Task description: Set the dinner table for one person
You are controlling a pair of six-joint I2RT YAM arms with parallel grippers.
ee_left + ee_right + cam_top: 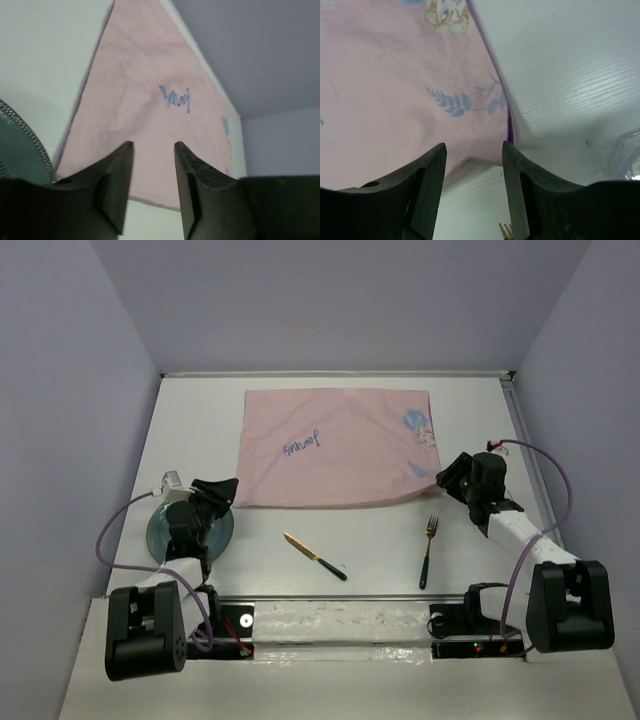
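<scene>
"Where are the tools?"

"The left tool (154, 150) is partly open and empty at the mat's (335, 445) near left corner. The right tool (474, 150) is the same at its near right corner."

"And the bench (200, 430)?"

"It's under everything. The knife (315, 556) and fork (428, 550) lie near, with maybe a plate (160, 535), half hidden, at left."

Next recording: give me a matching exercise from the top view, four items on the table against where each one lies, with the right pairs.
Things:
1. pink placemat
2. plate
3. knife
4. fork

Places:
A. near right, tines pointing to the far side
B. far middle, spread flat
C. near left, partly covered by an arm
D. near middle, lying diagonally

Pairs: 1-B; 2-C; 3-D; 4-A
</scene>
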